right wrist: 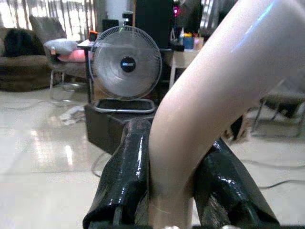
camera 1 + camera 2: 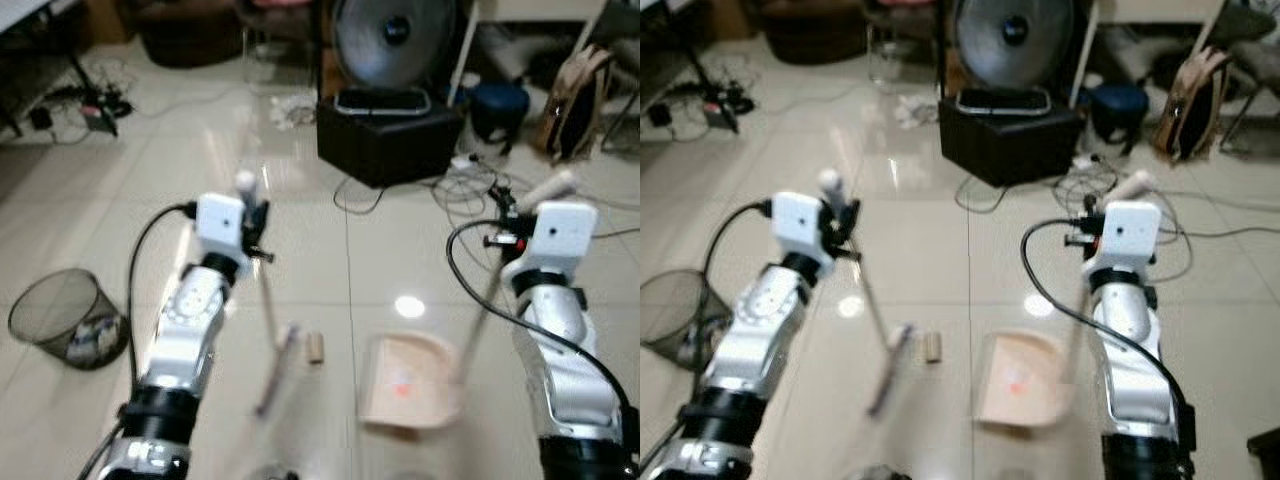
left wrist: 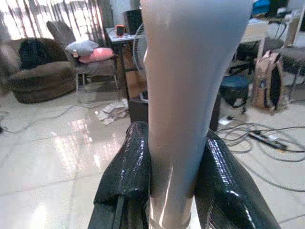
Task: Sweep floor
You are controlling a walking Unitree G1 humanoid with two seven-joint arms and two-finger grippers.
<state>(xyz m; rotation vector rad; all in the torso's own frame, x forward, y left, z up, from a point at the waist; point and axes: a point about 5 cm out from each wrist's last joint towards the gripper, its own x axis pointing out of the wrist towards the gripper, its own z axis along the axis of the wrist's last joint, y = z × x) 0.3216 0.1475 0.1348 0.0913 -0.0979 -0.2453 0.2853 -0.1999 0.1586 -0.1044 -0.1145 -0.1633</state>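
Two silver arms are showing, each built of rounded, ribbed metal segments joined by black collars. The left arm [image 2: 190, 320] is carrying a white boxy wrist module, with a thick black cable looping out from its side. The right arm [image 2: 560, 330] is wearing a matching white box, a black cable curving off beside it. Glossy black fingers [image 3: 126, 176] are gleaming with pale reflections.

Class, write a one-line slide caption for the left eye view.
Left gripper holds broom, right gripper holds dustpan; small cylinder between them.
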